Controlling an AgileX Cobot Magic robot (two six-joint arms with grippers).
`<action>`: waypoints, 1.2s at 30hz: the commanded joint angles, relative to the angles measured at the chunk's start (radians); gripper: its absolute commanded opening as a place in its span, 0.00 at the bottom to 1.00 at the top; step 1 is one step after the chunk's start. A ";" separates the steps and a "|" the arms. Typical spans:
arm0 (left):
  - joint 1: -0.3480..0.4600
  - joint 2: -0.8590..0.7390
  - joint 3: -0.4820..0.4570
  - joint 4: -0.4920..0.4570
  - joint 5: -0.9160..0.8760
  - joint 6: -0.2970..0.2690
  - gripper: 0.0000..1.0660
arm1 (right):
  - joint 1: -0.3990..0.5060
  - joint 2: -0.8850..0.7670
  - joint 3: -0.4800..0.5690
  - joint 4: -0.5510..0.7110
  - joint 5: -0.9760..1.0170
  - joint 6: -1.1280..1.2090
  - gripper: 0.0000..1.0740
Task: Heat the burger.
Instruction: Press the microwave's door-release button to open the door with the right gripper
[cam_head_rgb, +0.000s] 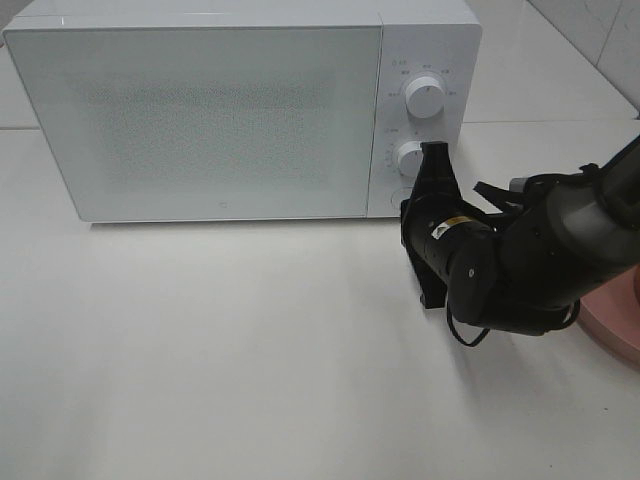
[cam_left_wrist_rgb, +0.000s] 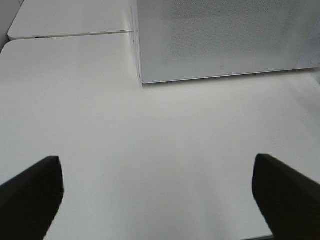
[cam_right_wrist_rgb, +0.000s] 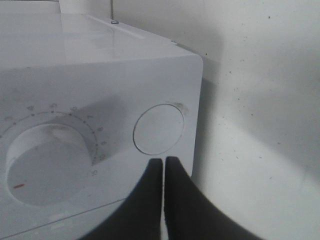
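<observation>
The burger is out of view in every frame. The white microwave (cam_head_rgb: 200, 110) stands at the back of the table with its door closed. My right gripper (cam_head_rgb: 435, 152) is shut and empty, its tips at the control panel's lower part, near the round button. In the right wrist view the right gripper (cam_right_wrist_rgb: 163, 162) points just beside the round button (cam_right_wrist_rgb: 159, 129), close to it; contact is unclear. A dial (cam_right_wrist_rgb: 47, 160) sits next to that button. My left gripper (cam_left_wrist_rgb: 160, 200) is open over bare table, facing the microwave's (cam_left_wrist_rgb: 220, 40) front, with nothing between its fingers (cam_left_wrist_rgb: 30, 195).
A round pink plate (cam_head_rgb: 615, 320) lies at the right edge of the table, partly behind my right arm. The upper dial (cam_head_rgb: 425, 98) is uncovered. White table (cam_head_rgb: 200, 350) stretches in front of the microwave.
</observation>
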 joint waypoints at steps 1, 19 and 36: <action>0.001 -0.023 0.002 -0.003 -0.002 -0.001 0.88 | -0.005 0.016 -0.022 -0.011 -0.015 0.003 0.00; 0.001 -0.023 0.002 -0.003 -0.002 -0.001 0.88 | -0.040 0.052 -0.055 -0.030 -0.022 0.007 0.00; 0.001 -0.023 0.002 -0.003 -0.002 -0.001 0.88 | -0.041 0.093 -0.090 -0.044 -0.036 0.017 0.00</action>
